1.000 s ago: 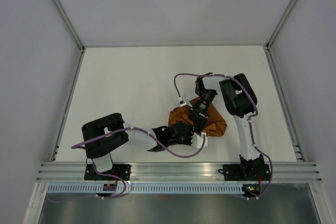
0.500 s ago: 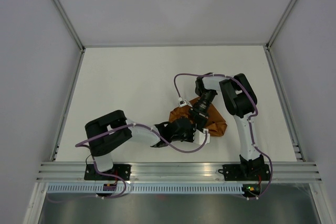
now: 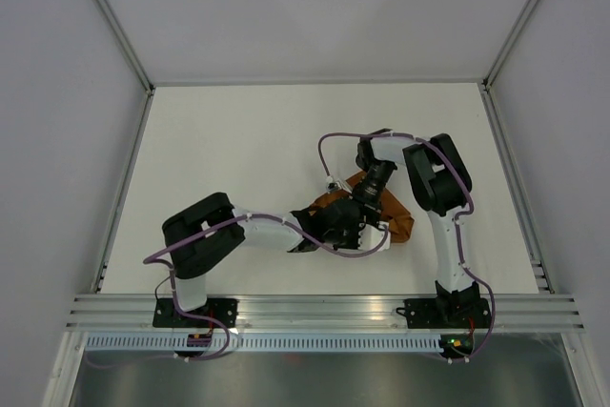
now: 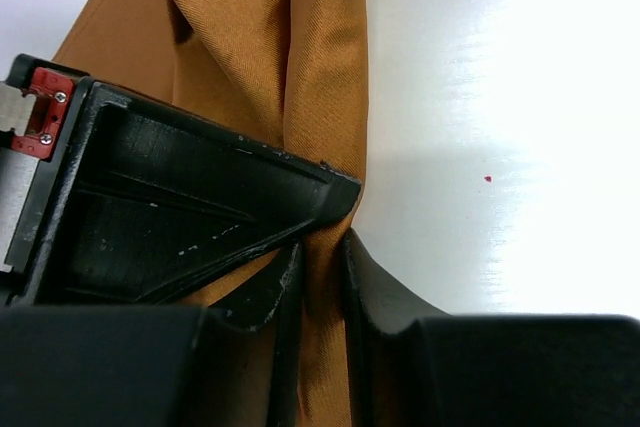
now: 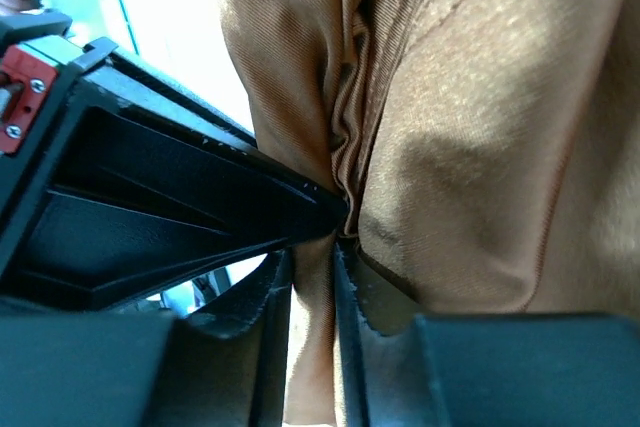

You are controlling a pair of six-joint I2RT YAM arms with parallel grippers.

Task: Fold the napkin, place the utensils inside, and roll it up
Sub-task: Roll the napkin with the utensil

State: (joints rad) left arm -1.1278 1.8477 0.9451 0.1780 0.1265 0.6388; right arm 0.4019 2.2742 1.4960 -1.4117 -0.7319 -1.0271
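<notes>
The rust-brown napkin lies bunched on the white table, mostly under both arms. My left gripper is shut on a fold of the napkin, which runs between its jaws in the left wrist view. My right gripper is shut on another gathered fold of the napkin, pinched between its jaws in the right wrist view. The two grippers sit close together over the cloth. The fork is hidden or out of view.
The white table is bounded by grey walls with aluminium posts at the left and right. An aluminium rail runs along the near edge. Purple cables loop over both arms.
My left arm has shifted slightly right, its gripper still over the napkin beside the right gripper. The visible cloth has shrunk and bunched up. The right arm has barely moved.
</notes>
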